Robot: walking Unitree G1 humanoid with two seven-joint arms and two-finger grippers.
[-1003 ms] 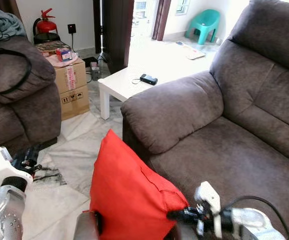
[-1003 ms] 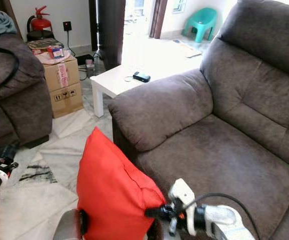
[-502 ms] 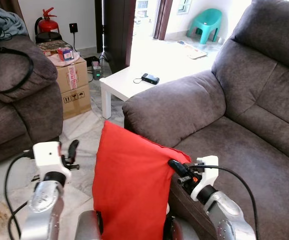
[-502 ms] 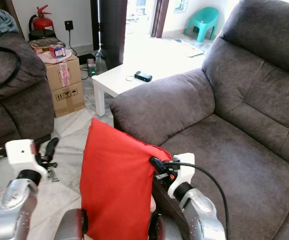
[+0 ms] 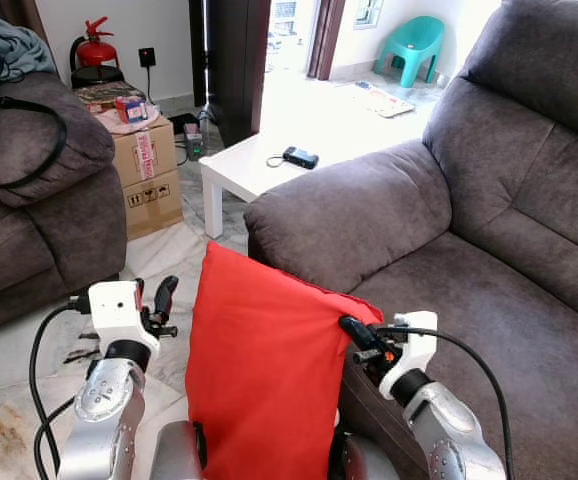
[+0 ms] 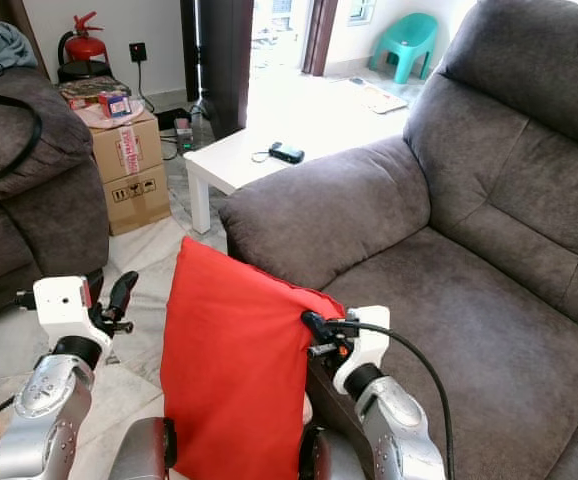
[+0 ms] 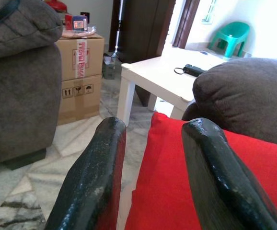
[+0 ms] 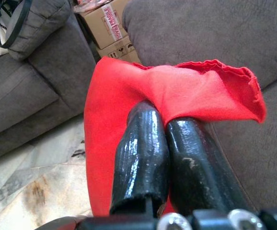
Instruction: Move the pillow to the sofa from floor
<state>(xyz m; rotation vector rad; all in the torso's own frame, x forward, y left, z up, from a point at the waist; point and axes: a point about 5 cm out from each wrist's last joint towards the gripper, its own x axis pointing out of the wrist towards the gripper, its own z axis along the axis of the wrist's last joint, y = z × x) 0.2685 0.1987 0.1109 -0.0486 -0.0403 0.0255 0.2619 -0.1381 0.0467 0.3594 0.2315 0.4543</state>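
Note:
A red pillow (image 5: 264,380) stands upright in front of me, lifted against the front of the brown sofa (image 5: 469,270). My right gripper (image 5: 354,333) is shut on the pillow's upper right corner; the right wrist view shows its fingers (image 8: 143,148) pinching red fabric (image 8: 177,91). My left gripper (image 5: 164,300) hangs to the left of the pillow, open and holding nothing. In the left wrist view its spread fingers (image 7: 98,177) frame the pillow's edge (image 7: 177,187).
A second brown sofa (image 5: 29,200) stands at the left with a bag on it. Behind are a cardboard box (image 5: 144,165), a white low table (image 5: 269,165) with a dark device, a fire extinguisher (image 5: 91,45) and a teal chair (image 5: 409,45). The floor is marble.
The left arm has come slightly closer to the pillow's left edge. The pillow and right gripper have barely moved in the last half second; a second ago the pillow was lower and more tilted.

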